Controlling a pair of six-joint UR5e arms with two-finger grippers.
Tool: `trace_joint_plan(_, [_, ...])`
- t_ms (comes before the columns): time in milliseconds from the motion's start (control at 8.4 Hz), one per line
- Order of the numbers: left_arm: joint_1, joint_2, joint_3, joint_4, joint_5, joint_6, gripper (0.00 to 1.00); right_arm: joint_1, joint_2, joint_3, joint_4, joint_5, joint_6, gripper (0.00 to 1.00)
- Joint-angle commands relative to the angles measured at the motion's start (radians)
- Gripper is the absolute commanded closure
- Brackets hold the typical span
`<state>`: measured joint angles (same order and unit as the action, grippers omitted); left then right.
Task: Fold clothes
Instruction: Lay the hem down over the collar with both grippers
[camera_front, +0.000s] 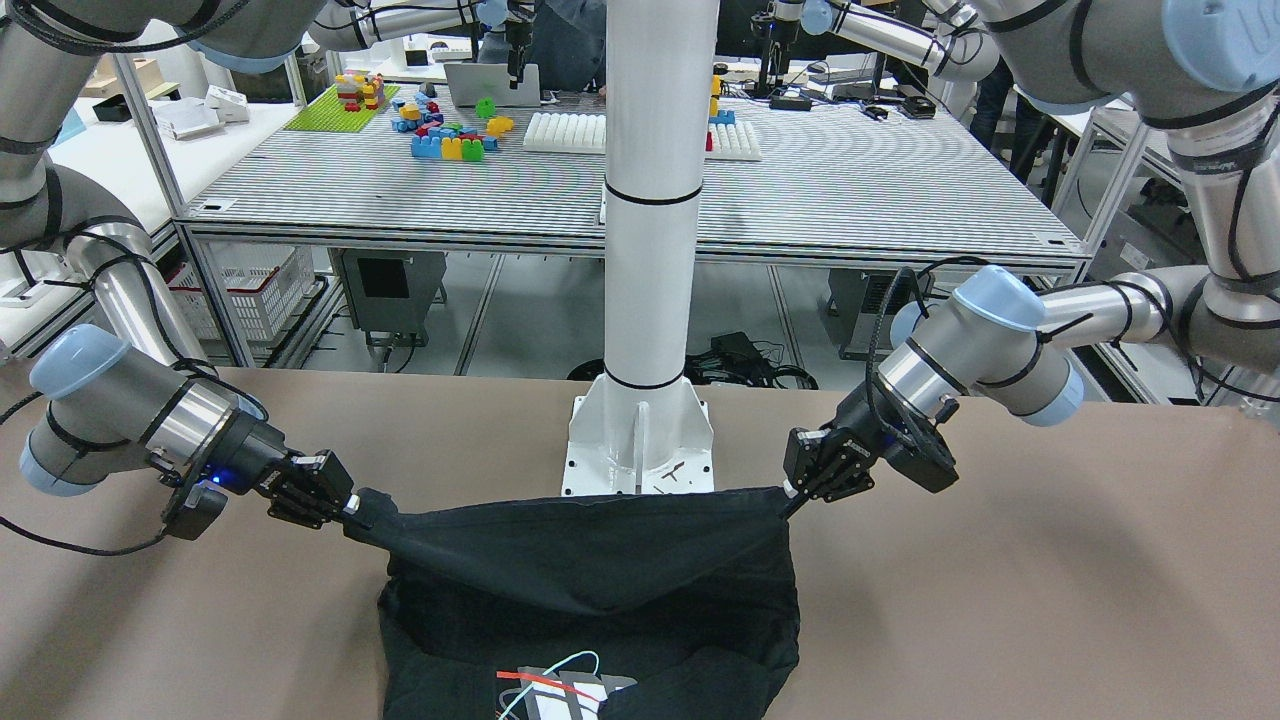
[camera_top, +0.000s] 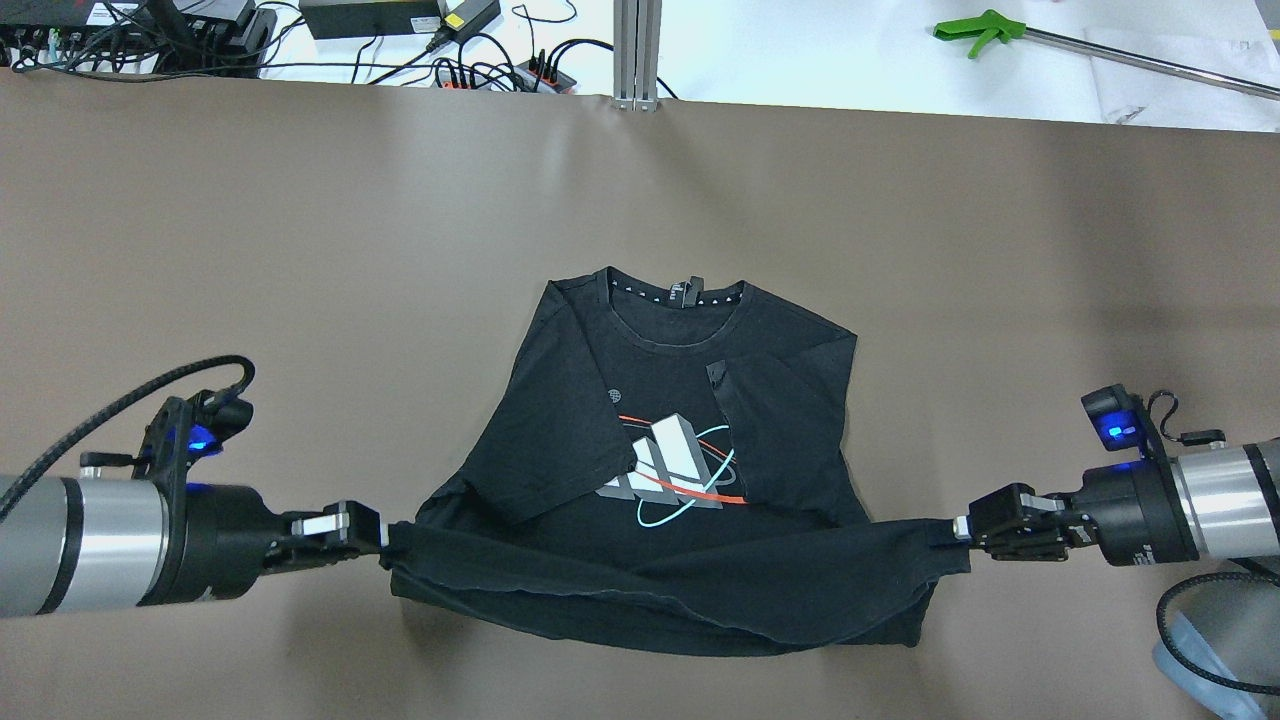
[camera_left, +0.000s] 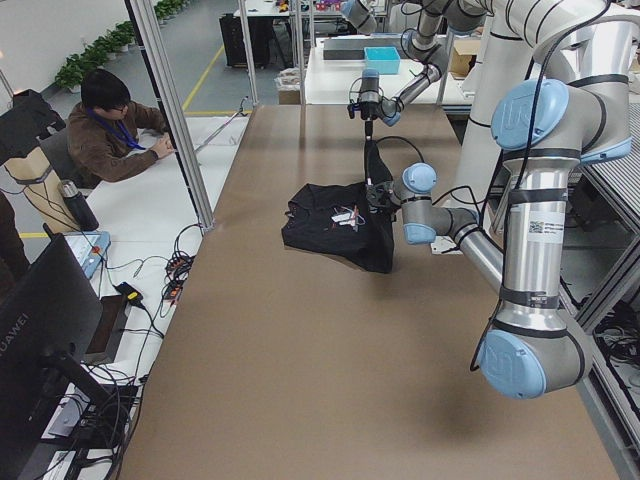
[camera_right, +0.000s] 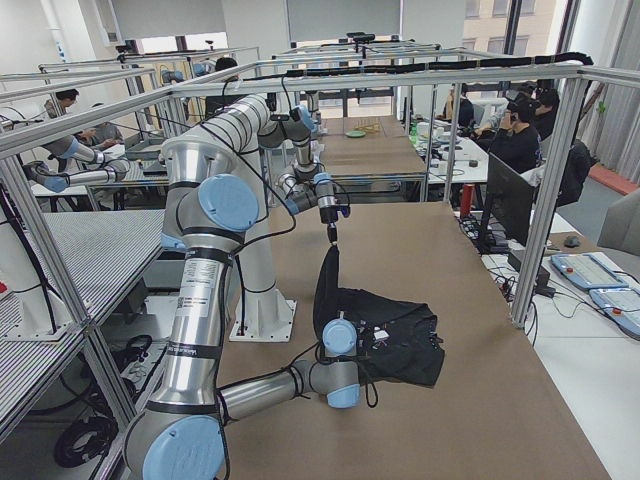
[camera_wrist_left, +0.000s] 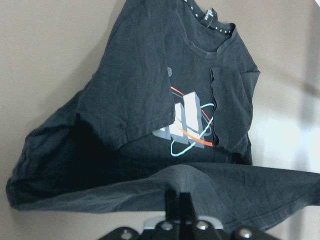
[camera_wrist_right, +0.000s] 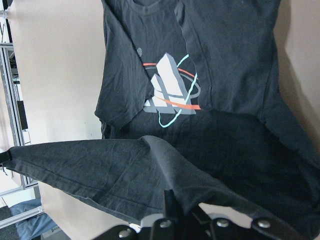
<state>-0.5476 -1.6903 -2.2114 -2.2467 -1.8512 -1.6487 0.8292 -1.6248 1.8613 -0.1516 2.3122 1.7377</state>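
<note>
Left tool (camera_top: 381, 530) and right tool (camera_top: 957, 528) clamp hem corners of the clothes (camera_top: 560, 420) — taut, near a white column (camera_front: 652, 200).

— What sort of place is this?
— A robotics lab. In the front-facing view, a slatted bench (camera_front: 850, 190) at twelve o'clock carries toy bricks (camera_front: 450, 148), with other robot arms (camera_front: 890, 38) reaching over it.
— Anything else?
— Seen from the left end, a person (camera_left: 115, 130) sits at a desk at ten o'clock and a monitor (camera_left: 45, 320) stands at eight. Metal framing (camera_right: 547, 200) encloses the tables.
</note>
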Motion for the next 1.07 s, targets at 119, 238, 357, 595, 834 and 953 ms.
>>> trace_joint_plan(119, [-0.103,-0.072,0.11,0.002,-0.006,0.073,1.0,0.008,0.135,-0.031,-0.222,-0.151,-0.145,1.0])
trace_joint_plan(238, [-0.13,-0.09,0.143,0.004,-0.016,0.079,1.0,0.008,0.164,-0.037,-0.276,-0.181,-0.158,1.0])
trace_joint_plan(357, [-0.161,-0.13,0.194,0.004,-0.017,0.096,1.0,0.008,0.172,-0.054,-0.285,-0.218,-0.191,1.0])
trace_joint_plan(595, [-0.221,-0.259,0.347,0.004,-0.02,0.098,1.0,0.021,0.172,-0.117,-0.284,-0.283,-0.301,1.0])
trace_joint_plan(834, [-0.274,-0.34,0.467,0.001,-0.022,0.107,1.0,0.07,0.183,-0.166,-0.282,-0.283,-0.309,1.0])
trace_joint_plan(953, [-0.293,-0.347,0.501,0.001,-0.023,0.13,1.0,0.073,0.184,-0.183,-0.282,-0.283,-0.31,1.0])
